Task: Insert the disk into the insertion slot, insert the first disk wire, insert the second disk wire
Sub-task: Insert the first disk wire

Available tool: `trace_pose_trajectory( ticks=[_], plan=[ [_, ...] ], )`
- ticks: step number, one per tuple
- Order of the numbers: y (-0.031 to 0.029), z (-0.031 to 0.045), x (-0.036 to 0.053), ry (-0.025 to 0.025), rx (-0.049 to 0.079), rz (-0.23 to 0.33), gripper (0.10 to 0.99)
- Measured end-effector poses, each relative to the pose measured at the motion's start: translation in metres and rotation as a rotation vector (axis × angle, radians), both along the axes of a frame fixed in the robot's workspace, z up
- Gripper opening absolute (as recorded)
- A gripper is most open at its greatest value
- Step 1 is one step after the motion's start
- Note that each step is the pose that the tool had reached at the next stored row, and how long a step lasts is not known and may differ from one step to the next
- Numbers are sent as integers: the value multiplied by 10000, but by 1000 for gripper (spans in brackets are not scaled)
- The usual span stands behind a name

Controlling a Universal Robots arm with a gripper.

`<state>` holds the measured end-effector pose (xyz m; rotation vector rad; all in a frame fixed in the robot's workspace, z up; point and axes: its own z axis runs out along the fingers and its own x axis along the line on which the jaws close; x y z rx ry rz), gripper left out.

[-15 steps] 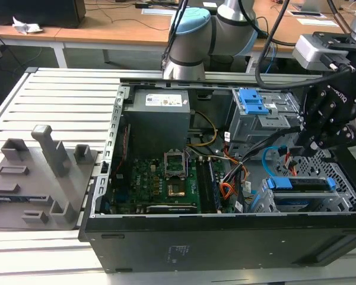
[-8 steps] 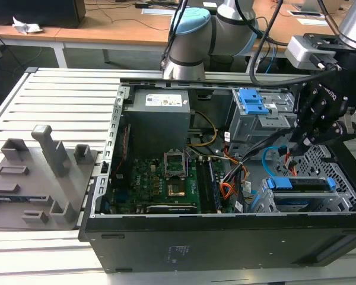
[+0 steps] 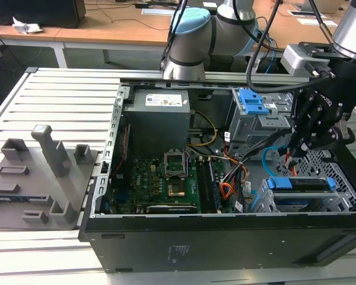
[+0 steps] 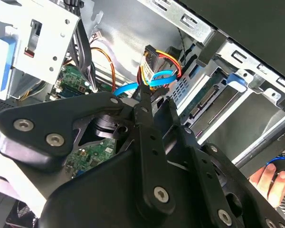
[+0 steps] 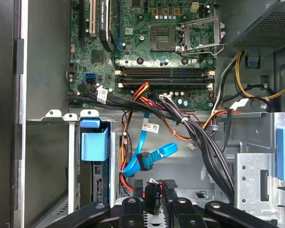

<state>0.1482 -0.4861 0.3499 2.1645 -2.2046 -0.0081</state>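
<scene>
Disk is seated in the insertion slot; beside it, the gripper is about to clamp the first disk wire connector.

Computer case lies open on the worktop. Inside it, the motherboard sits at centre with the power supply behind. The insertion slot is at the exterior view's right, with the disk seated in it. The end effector hangs above the slot and is about to grip the first disk wire. The second disk wire lies just beside.
</scene>
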Motion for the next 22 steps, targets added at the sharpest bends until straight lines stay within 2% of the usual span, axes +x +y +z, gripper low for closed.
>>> trace_pose_trajectory(
  ticks=[1, 3, 9, 13, 15, 17, 19, 22],
  plan=[
    [0, 0, 0, 0, -1, 0, 286],
    [0, 0, 0, 0, -3, 0, 165],
    [-5, 0, 0, 0, -4, 0, 165],
    [-166, -1, 2, 1, -5, 0, 165],
    [-318, -2, 2, 0, -4, 0, 165],
    [-416, -5, 16, 0, -5, 0, 165],
    [-435, -15, 74, 6, -4, 0, 165],
    [-450, -26, 108, 8, -4, 0, 165]
  ],
)
